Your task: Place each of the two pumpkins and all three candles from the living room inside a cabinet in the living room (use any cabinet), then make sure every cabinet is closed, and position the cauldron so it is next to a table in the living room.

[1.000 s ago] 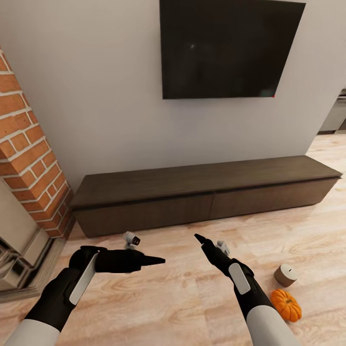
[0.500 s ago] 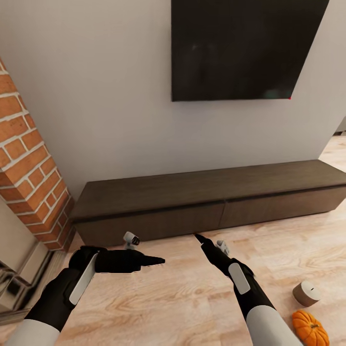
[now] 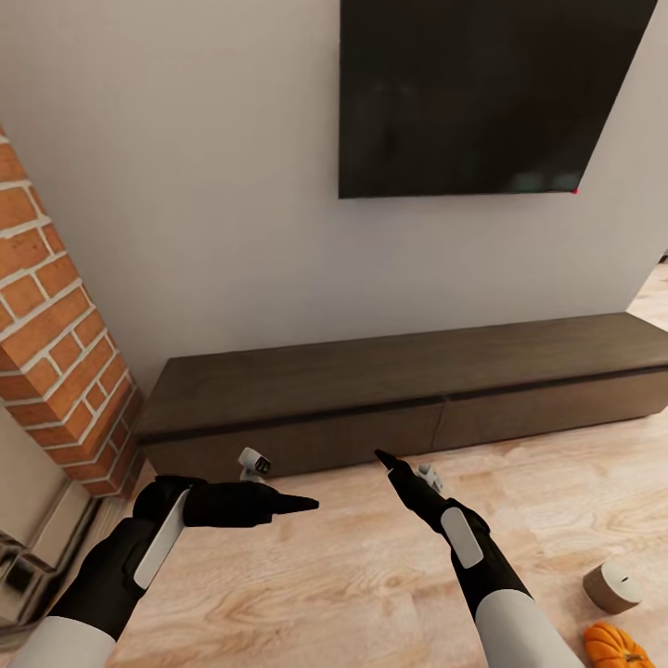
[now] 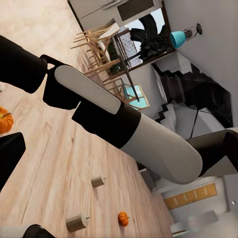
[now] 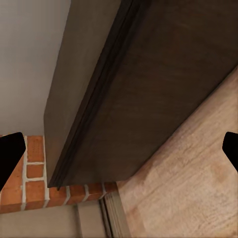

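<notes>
Cabinet (image 3: 371, 408) closed mid-frame; candle (image 3: 612, 586) and pumpkin (image 3: 617, 647) lower right; left hand (image 3: 295, 505) open, right hand (image 5: 119, 148) open, both empty

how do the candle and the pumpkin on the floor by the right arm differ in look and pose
In the head view, the candle is a beige-grey stubby cylinder with a flat top, while the pumpkin is bright orange, round and ribbed. The candle is tilted and shows in full; the pumpkin is cut off by the picture's lower edge. The candle lies nearer the cabinet, the pumpkin nearer the robot. Both sit on the wooden floor, close together, outside the cabinet.
</notes>
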